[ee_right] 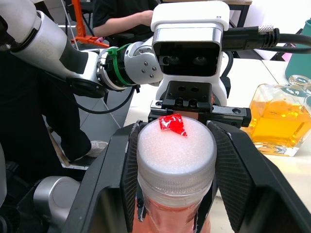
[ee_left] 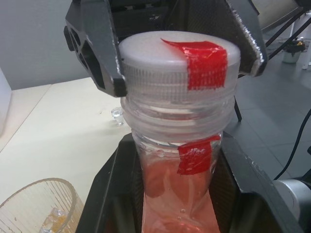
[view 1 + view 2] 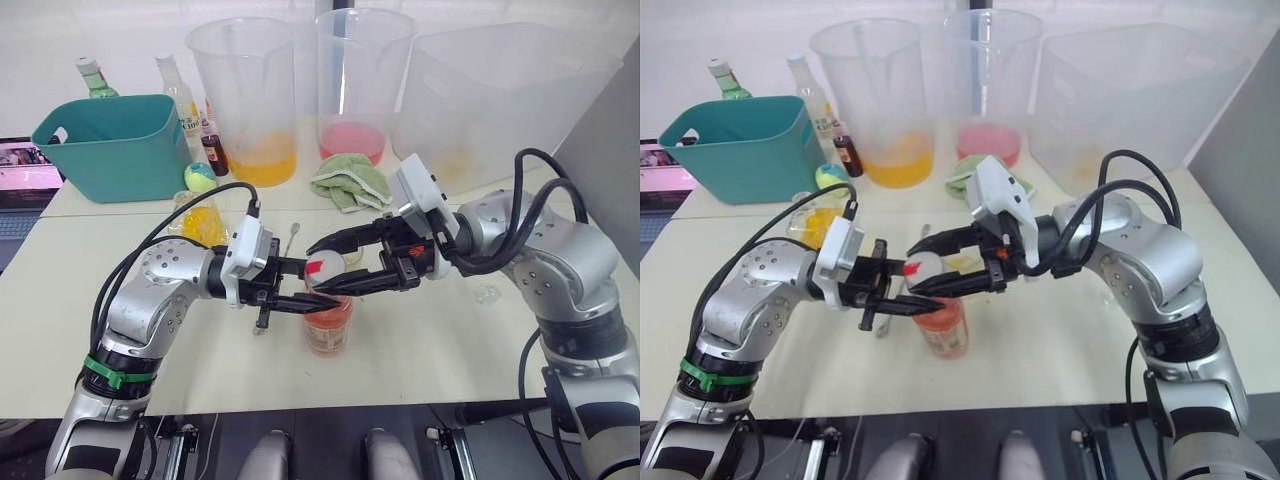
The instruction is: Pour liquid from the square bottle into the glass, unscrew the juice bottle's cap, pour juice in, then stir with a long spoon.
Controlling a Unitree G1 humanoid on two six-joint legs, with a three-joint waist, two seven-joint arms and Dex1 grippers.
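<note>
Stood upright on the table (image 3: 480,350) at centre, the juice bottle (image 3: 329,325) — neck clamped from its left by the left gripper (image 3: 300,302), cap (image 3: 322,268) pinched from the right by the right gripper (image 3: 322,262) — bottle's long axis vertical, ready for unscrewing.

I have both arms bent inward so the grippers meet over the juice bottle (image 3: 330,325). My left gripper (image 3: 300,300) reaches in level from the bottle's left, its fingers closed on the neck just under the cap (image 3: 320,267). My right gripper (image 3: 345,265) comes from the bottle's right, wrist level, one finger on each side of the cap, clamping its ribbed rim.
</note>
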